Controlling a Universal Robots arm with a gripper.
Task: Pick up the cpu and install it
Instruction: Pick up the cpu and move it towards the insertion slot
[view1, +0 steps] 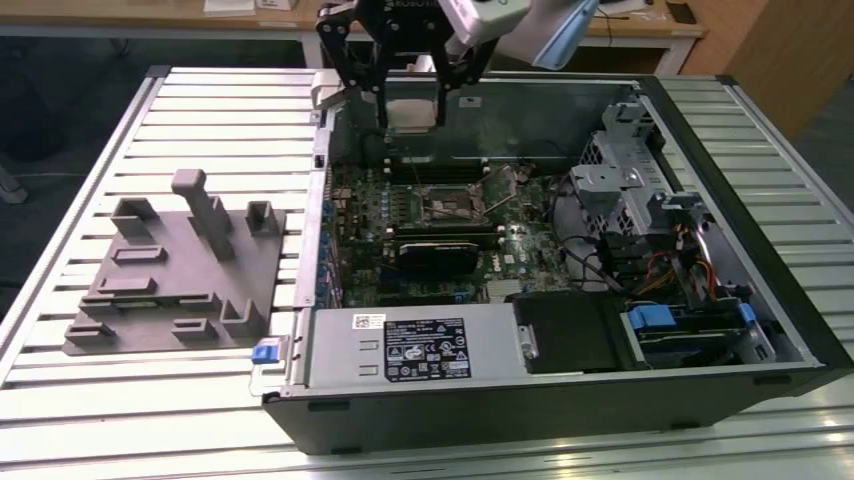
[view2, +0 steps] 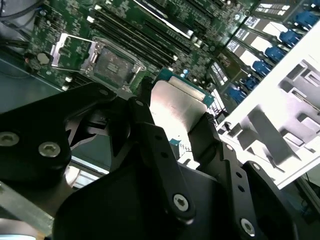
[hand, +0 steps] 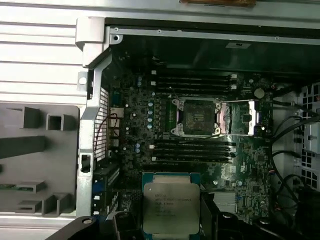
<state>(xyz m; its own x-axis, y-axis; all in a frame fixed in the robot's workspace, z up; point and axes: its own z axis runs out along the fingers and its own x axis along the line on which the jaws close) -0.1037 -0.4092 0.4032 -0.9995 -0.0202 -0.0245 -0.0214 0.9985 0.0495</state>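
The slatted metal worktop (view1: 200, 110) carries an open computer case (view1: 534, 400) lying on its side. A grey moulded fixture (view1: 147, 300) sits just beside it on the exterior view's left. Inside the case the green motherboard (view1: 387, 215) faces up. The cpu socket (hand: 195, 117) is near the middle of the board's far half, with rows of memory slots on either side of it. Its metal retaining frame (hand: 240, 117) is swung open next to it, and the socket looks empty. A black finned block (view1: 437, 255) lies nearer on the board. Over the far edge of the case hangs the end effector (view1: 414, 105). Its two dark fingers (view2: 150, 130) are closed in on opposite edges of the cpu (hand: 171, 207) and grip it. The chip's pale silver lid and green rim are clear in both wrist views. It is in the air, well apart from the socket and not over it. By my reckoning the pick-up is done, and the install is all that is left. The chip has not yet been brought over the socket, lowered in or latched.
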